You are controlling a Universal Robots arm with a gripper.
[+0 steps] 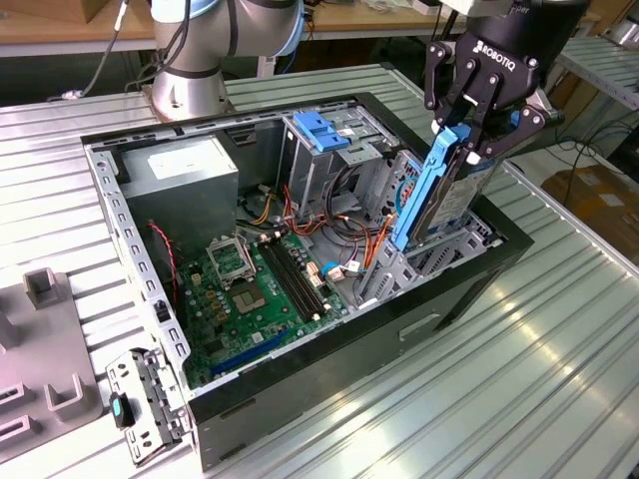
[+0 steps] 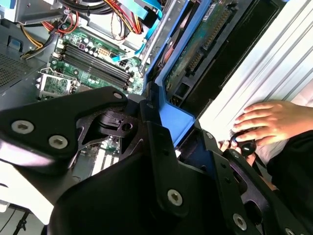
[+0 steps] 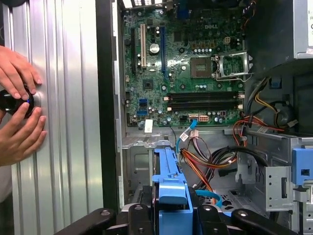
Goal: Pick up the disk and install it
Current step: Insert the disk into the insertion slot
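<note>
Blue plastic rails frame the silver disk (image 1: pixel 451 200) as it hangs on edge, tilted, in the black gripper (image 1: pixel 477 135) at the exterior view's right. The jaws are clamped on the disk's upper end, one finger against each flat face. The disk's lower end dips into the grey metal drive bay (image 1: pixel 434 261) at the front end of an open black computer case (image 1: pixel 399 351), which lies on its side on a ribbed aluminium table (image 1: pixel 559 389).

Inside the case, a green motherboard (image 1: pixel 250 291) covers the floor. A grey power supply (image 1: pixel 180 172) with a white sticker sits in the far corner towards the exterior view's left. Between the power supply and the held disk stands a metal drive cage (image 1: pixel 318 175), topped by a light-blue latch (image 1: pixel 321 130). Orange, red and yellow cables (image 1: pixel 371 239) trail from the cage towards the bay.

The arm's grey base (image 1: pixel 190 70) is bolted to the table behind the case. A loose metal bracket (image 1: pixel 150 404) lies just beside the case's near corner.

In the first wrist view, a person's hands (image 3: pixel 18 73) cup a black knob (image 3: pixel 11 100) on the table, beside the case but apart from it.
</note>
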